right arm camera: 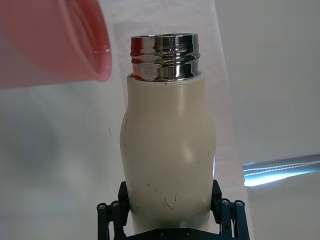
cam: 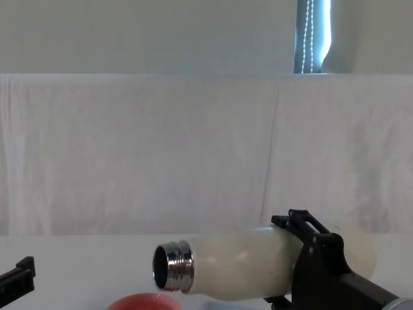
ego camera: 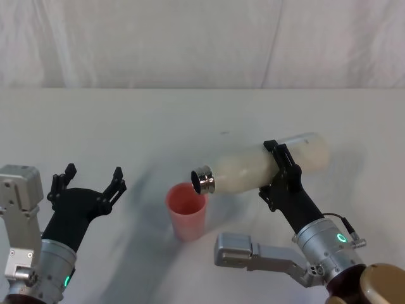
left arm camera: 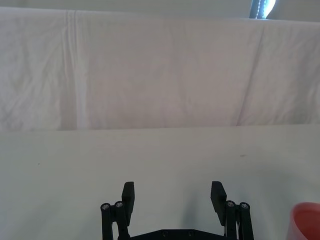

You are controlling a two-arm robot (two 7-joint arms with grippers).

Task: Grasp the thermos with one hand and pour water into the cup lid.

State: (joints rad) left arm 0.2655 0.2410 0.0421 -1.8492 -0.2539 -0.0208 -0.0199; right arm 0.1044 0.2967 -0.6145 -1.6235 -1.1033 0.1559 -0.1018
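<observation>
The thermos [right arm camera: 169, 150] has a matt cream-white body, smooth but marked with small dark scuffs, and a glossy, mirror-bright metal threaded neck. The cup lid [ego camera: 186, 211] looks like smooth salmon-pink plastic with a slight sheen at its rim. A matt white cloth [left arm camera: 150, 85], faintly creased, hangs beyond the smooth, matt white table [ego camera: 126, 126]. The right gripper [ego camera: 282, 180] looks like matt black plastic.

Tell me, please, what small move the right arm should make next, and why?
Probably tip the thermos slightly further: the right gripper holds it nearly level, chrome neck over the cup lid, and no water is seen flowing.
</observation>
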